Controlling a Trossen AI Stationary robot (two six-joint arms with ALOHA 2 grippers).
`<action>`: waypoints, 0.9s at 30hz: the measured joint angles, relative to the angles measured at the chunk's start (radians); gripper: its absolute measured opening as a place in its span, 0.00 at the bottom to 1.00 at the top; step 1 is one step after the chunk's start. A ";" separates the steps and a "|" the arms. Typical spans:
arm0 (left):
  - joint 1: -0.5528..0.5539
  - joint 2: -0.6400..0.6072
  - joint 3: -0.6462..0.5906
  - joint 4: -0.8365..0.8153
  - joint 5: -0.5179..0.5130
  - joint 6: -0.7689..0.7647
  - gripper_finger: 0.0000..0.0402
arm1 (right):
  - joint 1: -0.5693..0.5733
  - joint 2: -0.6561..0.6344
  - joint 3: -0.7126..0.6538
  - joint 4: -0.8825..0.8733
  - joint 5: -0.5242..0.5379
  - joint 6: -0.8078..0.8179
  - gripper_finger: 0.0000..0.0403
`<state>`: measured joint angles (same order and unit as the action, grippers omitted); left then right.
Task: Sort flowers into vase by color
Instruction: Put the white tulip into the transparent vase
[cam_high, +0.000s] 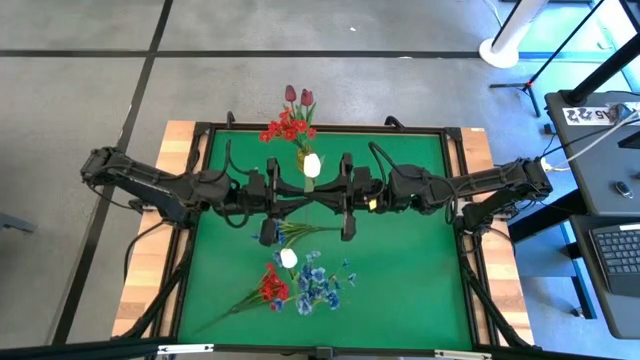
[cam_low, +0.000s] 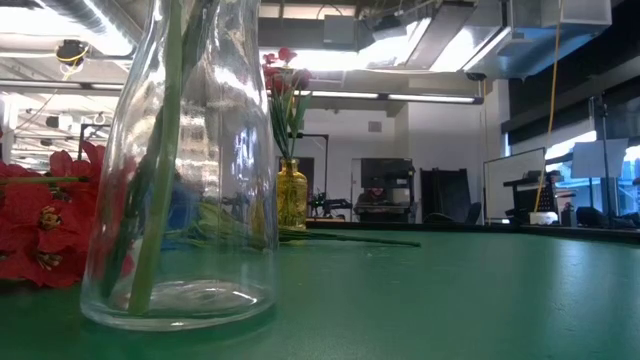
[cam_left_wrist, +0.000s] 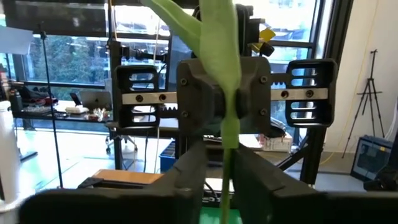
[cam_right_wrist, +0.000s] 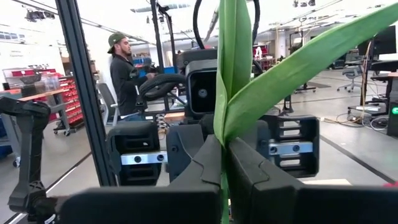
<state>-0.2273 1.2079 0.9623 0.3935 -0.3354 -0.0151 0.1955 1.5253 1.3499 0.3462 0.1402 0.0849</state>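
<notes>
Stem (cam_right_wrist: 222, 186) is being pinched by the shut right claw (cam_right_wrist: 222, 180) mid-worktop (cam_high: 400, 270), while the left claw (cam_left_wrist: 222, 180), slightly parted, is being crossed by it, bloom visible.

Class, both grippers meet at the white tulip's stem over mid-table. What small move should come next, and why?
Probably the left gripper should close on the stem. Its fingers stand slightly apart, with a gap beside the stem, while the right gripper is shut on it at the base of the leaves. The right arm alone therefore seems to carry the white tulip.
</notes>
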 joint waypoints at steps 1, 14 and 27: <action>0.000 0.000 0.000 0.000 0.000 0.000 0.12 | 0.000 0.000 0.000 0.000 0.001 0.000 0.01; -0.030 -0.034 -0.002 0.010 -0.039 0.000 0.01 | 0.002 -0.051 0.000 -0.130 -0.036 -0.011 0.39; -0.222 -0.198 -0.001 0.003 -0.042 0.028 0.00 | 0.050 -0.220 0.000 -0.556 0.169 0.000 0.81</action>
<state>-0.4492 1.0104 0.9615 0.3965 -0.3771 0.0130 0.2450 1.3056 1.3499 -0.2098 0.3096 0.0851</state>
